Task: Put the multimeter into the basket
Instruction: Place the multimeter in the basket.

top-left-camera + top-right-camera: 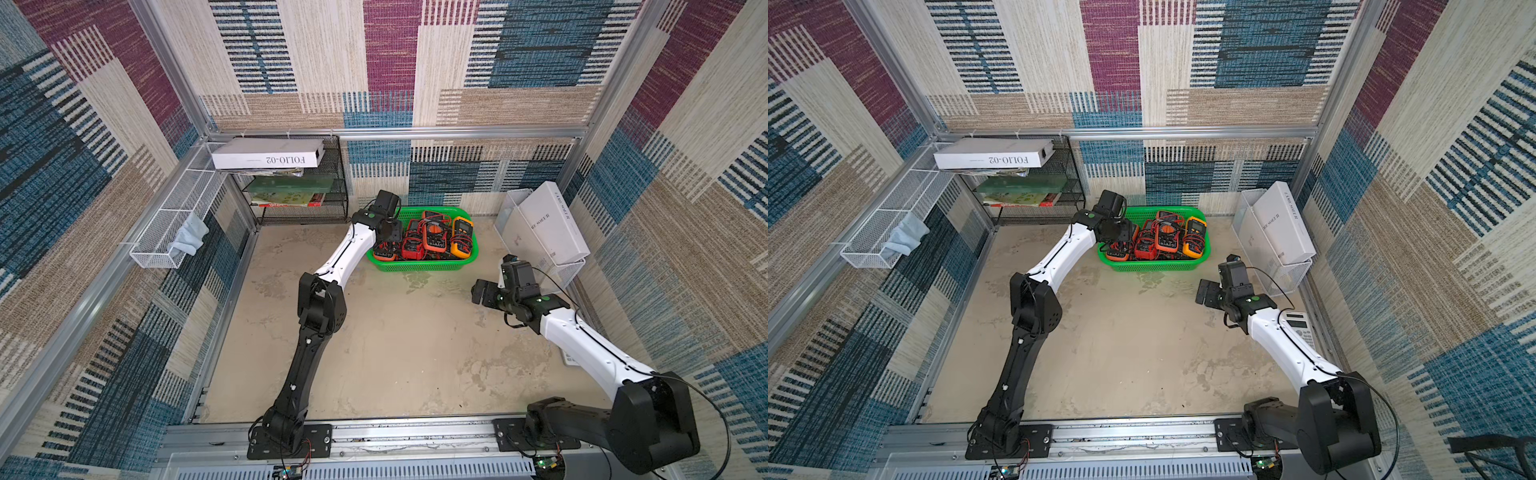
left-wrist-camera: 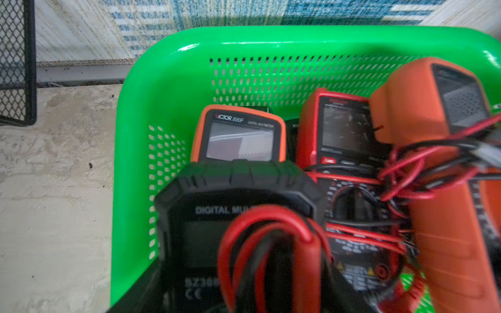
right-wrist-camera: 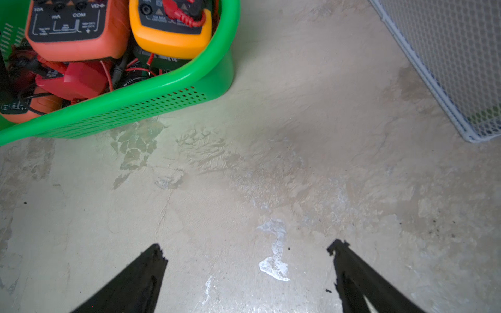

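I am holding the black multimeter [image 2: 206, 211] pinched in the left gripper [image 1: 387, 233] over the basket's [image 1: 422, 266] left end, above other meters [image 2: 240, 135]. I am aiming to lower slowly, leads [image 2: 273, 214] inside the rim, then release. The right gripper [image 3: 248, 246] is hanging spread.

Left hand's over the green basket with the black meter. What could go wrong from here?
1. The basket is already packed; the black multimeter in the left hand hangs over the orange Victor meter, so it may land tilted on top.
2. Its red and black leads loop loose over its face; they could snag the hand on withdrawal and drag it out.
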